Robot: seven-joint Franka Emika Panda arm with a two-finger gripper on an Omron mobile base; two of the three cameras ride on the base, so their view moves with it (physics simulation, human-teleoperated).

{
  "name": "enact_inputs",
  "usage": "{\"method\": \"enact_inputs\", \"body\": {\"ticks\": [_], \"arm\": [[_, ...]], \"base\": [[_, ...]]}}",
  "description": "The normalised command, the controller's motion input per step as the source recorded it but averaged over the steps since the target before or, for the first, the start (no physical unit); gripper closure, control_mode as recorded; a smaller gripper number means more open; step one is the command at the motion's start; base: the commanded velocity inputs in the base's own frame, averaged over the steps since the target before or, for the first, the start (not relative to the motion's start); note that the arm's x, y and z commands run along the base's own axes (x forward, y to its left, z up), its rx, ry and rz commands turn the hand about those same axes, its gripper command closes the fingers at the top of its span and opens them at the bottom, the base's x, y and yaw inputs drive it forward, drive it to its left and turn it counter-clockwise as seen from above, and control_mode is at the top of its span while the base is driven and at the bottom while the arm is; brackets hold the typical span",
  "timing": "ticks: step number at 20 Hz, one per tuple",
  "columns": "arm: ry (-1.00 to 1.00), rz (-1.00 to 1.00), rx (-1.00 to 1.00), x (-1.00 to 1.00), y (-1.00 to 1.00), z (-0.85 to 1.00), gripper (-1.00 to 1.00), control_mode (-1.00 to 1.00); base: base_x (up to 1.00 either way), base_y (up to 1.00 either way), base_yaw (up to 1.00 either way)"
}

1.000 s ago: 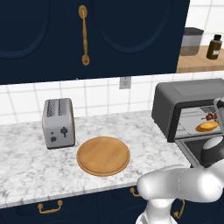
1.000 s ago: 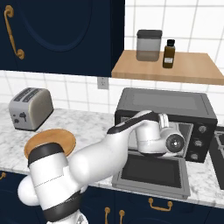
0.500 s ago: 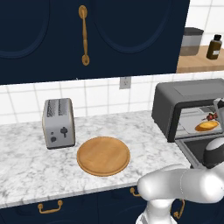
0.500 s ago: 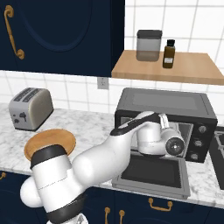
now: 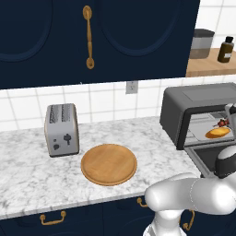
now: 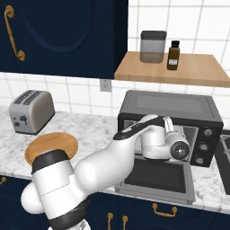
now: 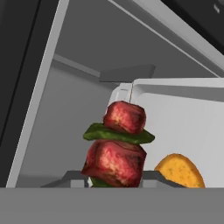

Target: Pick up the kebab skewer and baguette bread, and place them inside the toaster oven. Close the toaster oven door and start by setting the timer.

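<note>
Reaching into the toaster oven (image 6: 170, 112), my end effector (image 7: 114, 181) grips the kebab skewer (image 7: 117, 146) roughly level above the tray, just beside the baguette bread (image 7: 180, 171) already inside, so both heat together.

Glossy white rounded arm (image 6: 103, 168), dark joint bands.

We look into the pale grey interior of the dark grey toaster oven (image 7: 52, 109), its dark outer frame running down the left edge. The kebab skewer (image 7: 117, 146) is roughly level in the centre: two glossy red meat chunks with a flat green piece between them. Just right of it, partly behind, we see the rounded golden-yellow baguette bread (image 7: 180, 170). A light panel fills the right background.
</note>
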Motion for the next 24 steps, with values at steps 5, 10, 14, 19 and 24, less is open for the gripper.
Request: {"method": "enact_inputs", "body": {"ticks": [5, 10, 14, 19, 24], "arm": [[0.0, 0.0, 0.0, 0.0, 0.0, 0.0, -1.0, -1.0], [0.0, 0.0, 0.0, 0.0, 0.0, 0.0, -1.0, -1.0], [0.01, 0.0, 0.0, 0.31, 0.0, 0.13, -1.0, -1.0], [0.0, -0.03, 0.0, 0.61, 0.0, 0.3, -1.0, -1.0], [0.0, -0.05, 0.03, 0.22, -0.11, 0.32, -1.0, -1.0]], "base": [[0.0, 0.0, 0.0], [0.0, 0.0, 0.0], [0.0, 0.0, 0.0], [0.0, 0.0, 0.0], [0.0, 0.0, 0.0]]}}
